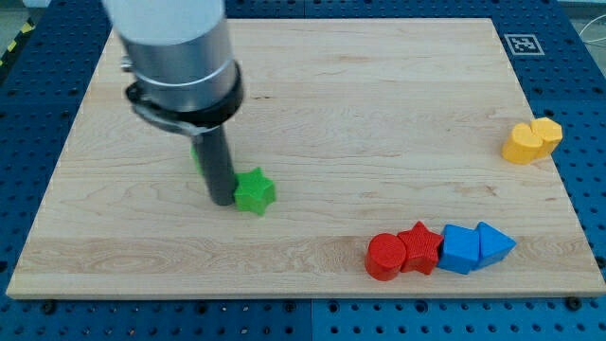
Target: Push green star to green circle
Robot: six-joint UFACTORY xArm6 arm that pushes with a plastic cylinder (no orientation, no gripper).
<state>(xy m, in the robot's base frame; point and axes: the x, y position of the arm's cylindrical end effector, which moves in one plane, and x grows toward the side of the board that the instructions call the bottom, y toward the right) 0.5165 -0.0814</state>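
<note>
The green star (255, 191) lies on the wooden board (379, 104), left of the middle. My tip (222, 201) stands right against the star's left side, touching it or nearly so. A sliver of green (197, 154) shows behind the rod on its left side; this is the green circle, mostly hidden by the rod. It lies up and to the left of the star, a short way off.
A red cylinder (385, 257), a red star (419, 248), a blue cube-like block (460, 248) and a blue triangle (494, 243) sit in a row near the view's bottom right. Two yellow blocks (530, 140) sit together at the right edge.
</note>
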